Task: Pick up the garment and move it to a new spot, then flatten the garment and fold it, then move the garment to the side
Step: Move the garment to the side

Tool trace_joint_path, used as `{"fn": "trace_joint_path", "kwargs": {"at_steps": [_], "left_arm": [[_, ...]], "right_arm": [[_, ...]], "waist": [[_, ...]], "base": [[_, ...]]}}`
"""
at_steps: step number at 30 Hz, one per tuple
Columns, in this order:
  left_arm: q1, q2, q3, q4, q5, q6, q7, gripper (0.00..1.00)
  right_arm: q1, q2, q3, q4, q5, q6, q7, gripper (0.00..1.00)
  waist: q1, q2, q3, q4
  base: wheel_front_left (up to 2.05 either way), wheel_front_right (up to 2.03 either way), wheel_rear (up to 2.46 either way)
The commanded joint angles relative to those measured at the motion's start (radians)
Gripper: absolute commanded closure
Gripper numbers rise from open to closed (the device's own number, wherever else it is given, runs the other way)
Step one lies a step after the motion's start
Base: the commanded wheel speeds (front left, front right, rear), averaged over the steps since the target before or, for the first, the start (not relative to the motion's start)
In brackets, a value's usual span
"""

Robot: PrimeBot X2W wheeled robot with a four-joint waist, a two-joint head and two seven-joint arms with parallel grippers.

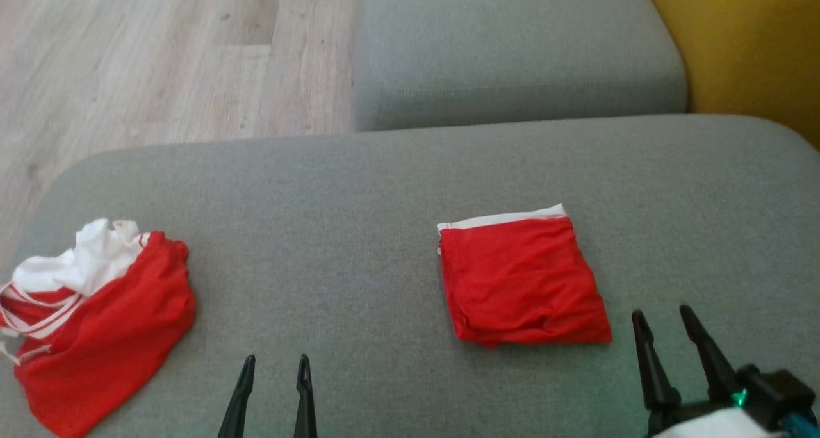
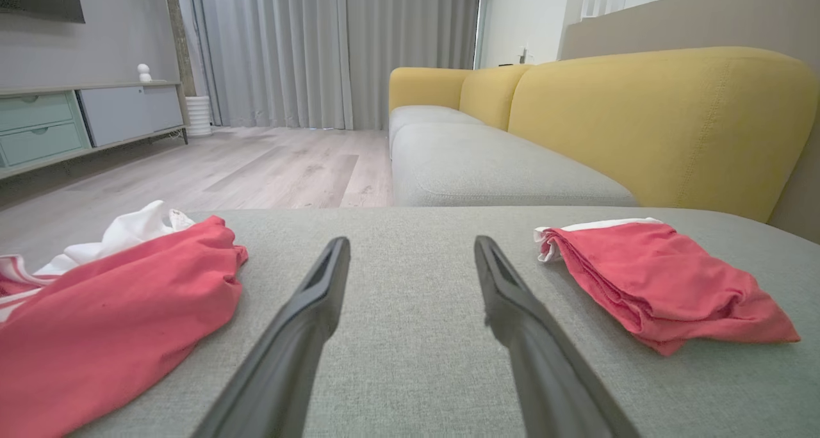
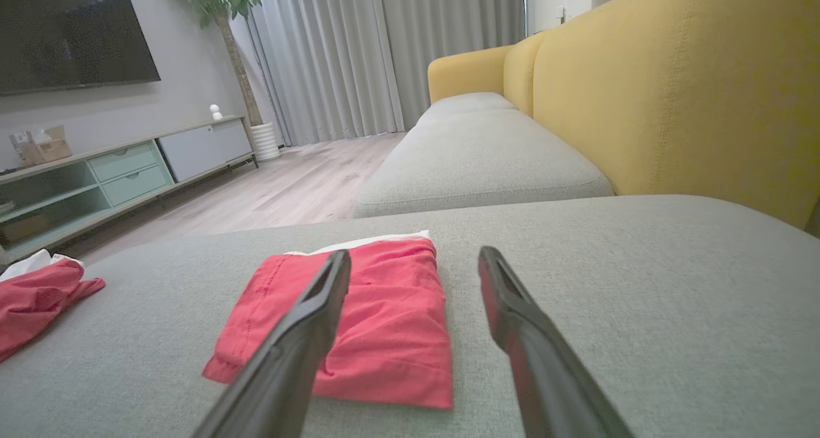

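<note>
A red garment with a white band, folded into a square (image 1: 522,278) (image 2: 660,284) (image 3: 378,323), lies on the grey sofa cushion (image 1: 359,188) right of centre. A second red and white garment (image 1: 96,323) (image 2: 115,310) (image 3: 32,297) lies crumpled at the cushion's left edge. My left gripper (image 1: 277,364) (image 2: 410,246) hovers open above bare cushion between the two garments, holding nothing. My right gripper (image 1: 663,316) (image 3: 413,259) is open just right of and below the folded garment's near corner, empty.
Beyond the cushion sits another grey seat cushion (image 1: 512,47) with the yellow sofa back (image 1: 749,41) to the right. Wooden floor (image 1: 147,60) lies to the left and ahead. A TV cabinet (image 3: 115,175) and curtains (image 2: 333,47) stand far off.
</note>
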Motion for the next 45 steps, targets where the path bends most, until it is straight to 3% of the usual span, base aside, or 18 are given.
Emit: {"fn": "trace_joint_path", "kwargs": {"at_steps": [1,5,9,15,22,23,24,25,26,32,45], "left_arm": [[-0.059,-0.007,0.018,-0.031,-0.007,0.0,-0.005,0.0],[-0.074,-0.007,0.002,-0.04,-0.027,-0.004,-0.005,0.0],[-0.103,-0.007,-0.022,-0.048,-0.062,-0.018,-0.005,0.0],[-0.149,-0.007,-0.052,-0.053,-0.038,-0.018,-0.005,0.0],[-0.182,-0.007,-0.094,-0.054,-0.035,-0.011,-0.005,0.0],[-0.187,-0.007,-0.099,-0.052,-0.036,-0.011,-0.005,0.0],[-0.191,-0.007,-0.102,-0.053,-0.036,-0.011,-0.005,0.0],[-0.195,-0.007,-0.105,-0.054,-0.035,-0.009,-0.005,0.0],[-0.199,-0.007,-0.107,-0.055,-0.033,-0.006,-0.005,0.0],[-0.218,-0.007,-0.105,-0.075,-0.018,0.023,-0.005,0.0],[-0.346,-0.007,-0.115,-0.105,0.049,0.023,-0.005,0.0]], "right_arm": [[-0.083,-0.029,0.022,-0.017,0.016,0.007,-0.011,0.0],[-0.131,-0.046,0.019,0.031,0.029,0.007,-0.011,0.0],[-0.22,-0.066,-0.003,0.167,0.074,0.007,-0.005,0.0],[-0.358,-0.085,-0.015,0.342,0.155,0.007,0.098,0.0],[-0.466,-0.11,0.109,0.486,0.293,0.007,0.194,0.0],[-0.474,-0.112,0.135,0.504,0.315,0.007,0.213,0.07],[-0.481,-0.114,0.162,0.517,0.336,0.007,0.229,0.46],[-0.488,-0.115,0.184,0.527,0.361,0.007,0.239,0.78],[-0.494,-0.116,0.205,0.532,0.39,0.007,0.247,1.0],[-0.55,-0.197,0.275,0.547,0.445,0.007,0.177,1.0],[-0.74,-0.547,0.275,0.561,0.408,0.007,0.143,1.0]], "waist": [[0.0,0.0,0.025,0.004],[0.0,0.0,0.055,0.015],[0.0,0.0,0.091,0.043],[0.0,0.0,0.142,0.078],[0.0,0.0,0.187,0.107],[0.0,0.0,0.193,0.11],[0.0,0.0,0.198,0.111],[0.0,0.0,0.204,0.111],[0.0,0.0,0.21,0.11],[0.0,0.0,0.253,0.062],[0.0,0.0,0.468,-0.139]], "base": [[0.0,0.0,0.0],[0.0,0.0,0.0],[0.0,0.0,0.0],[0.0,0.0,0.0],[0.0,0.0,0.0],[0.0,0.0,0.0],[0.0,0.0,0.0],[0.0,0.0,0.0],[0.0,0.0,0.0],[0.0,0.0,0.0],[0.0,0.0,0.0]]}}
